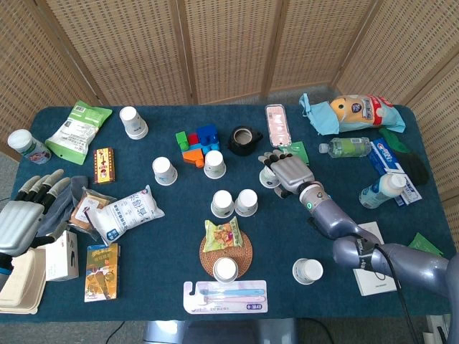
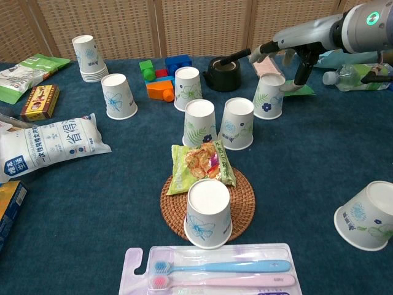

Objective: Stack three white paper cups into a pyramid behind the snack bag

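Observation:
The snack bag [image 2: 199, 165] lies on the far edge of a woven coaster [image 2: 242, 206]. Just behind it, two upside-down white paper cups [image 2: 200, 123] [image 2: 238, 123] stand side by side. A third upside-down cup [image 2: 269, 95] stands further back to the right. My right hand [image 2: 288, 44] hovers over this cup with fingers spread and thumb hanging down on its right, holding nothing. From the head view, the right hand [image 1: 285, 172] covers part of that cup [image 1: 270, 175]. My left hand [image 1: 25, 215] rests open at the table's left edge, far from the cups.
Another cup [image 2: 210, 212] stands on the coaster's near side, and an upside-down cup [image 2: 368, 215] stands at the right. More cups [image 2: 188, 88] [image 2: 118, 95], toy blocks [image 2: 163, 77], a black pot [image 2: 224, 72] and a toothbrush pack [image 2: 215, 270] are around.

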You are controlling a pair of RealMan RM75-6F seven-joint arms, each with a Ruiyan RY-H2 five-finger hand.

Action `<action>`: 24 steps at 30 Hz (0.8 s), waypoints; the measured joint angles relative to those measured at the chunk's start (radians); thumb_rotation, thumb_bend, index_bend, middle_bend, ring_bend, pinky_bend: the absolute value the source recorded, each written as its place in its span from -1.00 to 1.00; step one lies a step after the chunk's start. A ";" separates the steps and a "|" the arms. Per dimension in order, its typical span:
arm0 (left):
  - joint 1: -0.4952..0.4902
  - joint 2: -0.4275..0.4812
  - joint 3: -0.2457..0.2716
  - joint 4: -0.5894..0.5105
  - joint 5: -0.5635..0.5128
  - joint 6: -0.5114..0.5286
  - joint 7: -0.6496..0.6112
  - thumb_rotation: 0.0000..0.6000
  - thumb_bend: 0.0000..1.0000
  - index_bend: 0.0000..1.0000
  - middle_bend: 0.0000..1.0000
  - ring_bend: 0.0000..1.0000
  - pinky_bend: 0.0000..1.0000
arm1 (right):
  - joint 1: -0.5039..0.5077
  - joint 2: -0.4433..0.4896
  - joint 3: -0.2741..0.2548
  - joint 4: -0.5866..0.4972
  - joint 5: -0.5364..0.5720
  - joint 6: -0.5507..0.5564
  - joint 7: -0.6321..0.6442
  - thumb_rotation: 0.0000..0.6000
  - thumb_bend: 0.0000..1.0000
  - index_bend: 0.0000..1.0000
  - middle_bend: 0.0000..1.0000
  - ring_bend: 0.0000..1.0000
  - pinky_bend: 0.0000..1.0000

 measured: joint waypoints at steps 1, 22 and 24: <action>0.001 0.000 0.000 0.001 -0.001 0.000 -0.001 1.00 -0.15 -1.00 -1.00 -1.00 -0.94 | 0.004 -0.003 -0.002 0.011 0.000 -0.008 0.003 1.00 -0.14 -1.00 -1.00 -1.00 -0.62; 0.026 0.004 0.007 0.010 -0.005 0.021 -0.021 1.00 -0.15 -1.00 -1.00 -1.00 -0.96 | 0.061 -0.092 -0.042 0.187 -0.041 -0.128 0.072 1.00 -0.14 -1.00 -1.00 -1.00 -0.65; 0.027 0.004 0.006 0.011 -0.004 0.022 -0.023 1.00 -0.15 -1.00 -1.00 -1.00 -0.96 | 0.064 -0.097 -0.044 0.198 -0.045 -0.134 0.079 1.00 -0.14 -1.00 -1.00 -1.00 -0.65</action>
